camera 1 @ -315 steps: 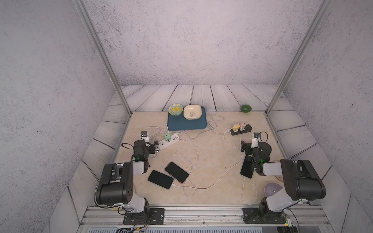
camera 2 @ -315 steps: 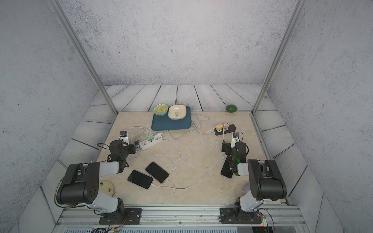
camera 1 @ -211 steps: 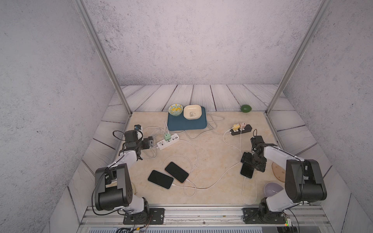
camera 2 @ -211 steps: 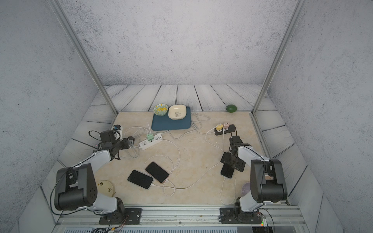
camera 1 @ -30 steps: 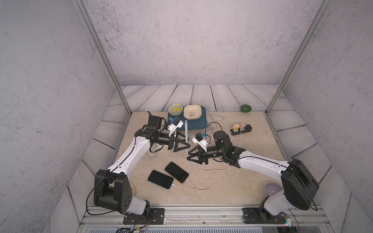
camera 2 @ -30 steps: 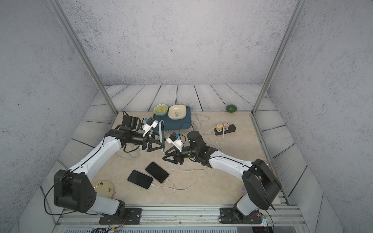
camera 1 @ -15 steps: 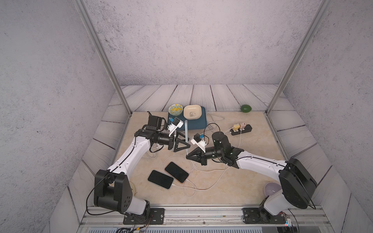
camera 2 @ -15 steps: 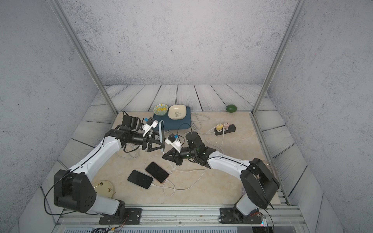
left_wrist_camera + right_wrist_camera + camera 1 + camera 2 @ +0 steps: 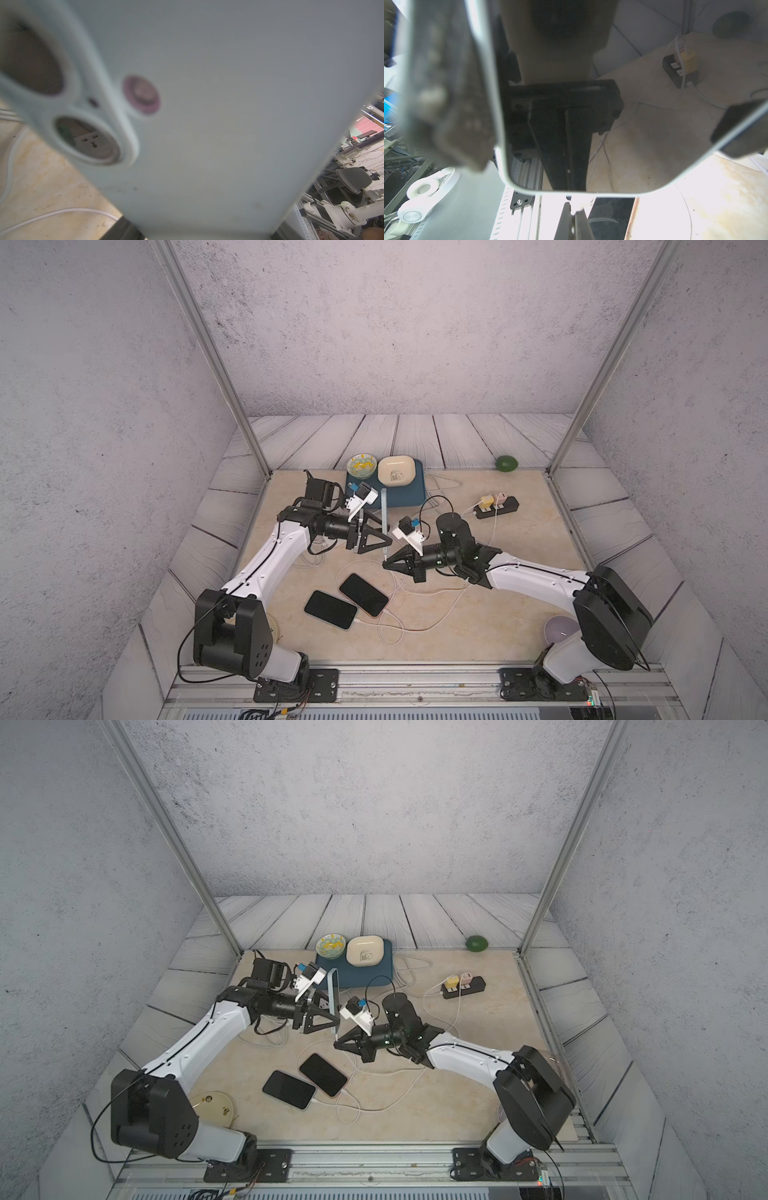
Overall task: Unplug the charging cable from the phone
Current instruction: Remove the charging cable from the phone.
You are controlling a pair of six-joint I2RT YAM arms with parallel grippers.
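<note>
The right gripper (image 9: 387, 563) is pinched on the white charging-cable plug (image 9: 579, 202), at six o'clock of the upright pale-blue slab phone (image 9: 384, 510). The left gripper (image 9: 385, 540) clamps that phone above the table. A skewed pull may bend the plug or twist the phone loose.

- The left gripper (image 9: 330, 1014) is clamped on a pale blue phone (image 9: 333, 986), holding it upright on end over the beige mat (image 9: 415, 1115).
- The right gripper (image 9: 340, 1042) reaches in low from the opposite side, its tips pinched together on the white charging cable (image 9: 336, 1038) right at the phone's lower end.
- 2 dark phones (image 9: 323, 1074) lie flat side by side nearer the front, with white leads looping around them.
- At the back, a blue tray (image 9: 374, 977) carries a bowl (image 9: 330, 946) and a cream dish (image 9: 365, 951).
- A black power strip (image 9: 473, 985) lies near the tray.
</note>
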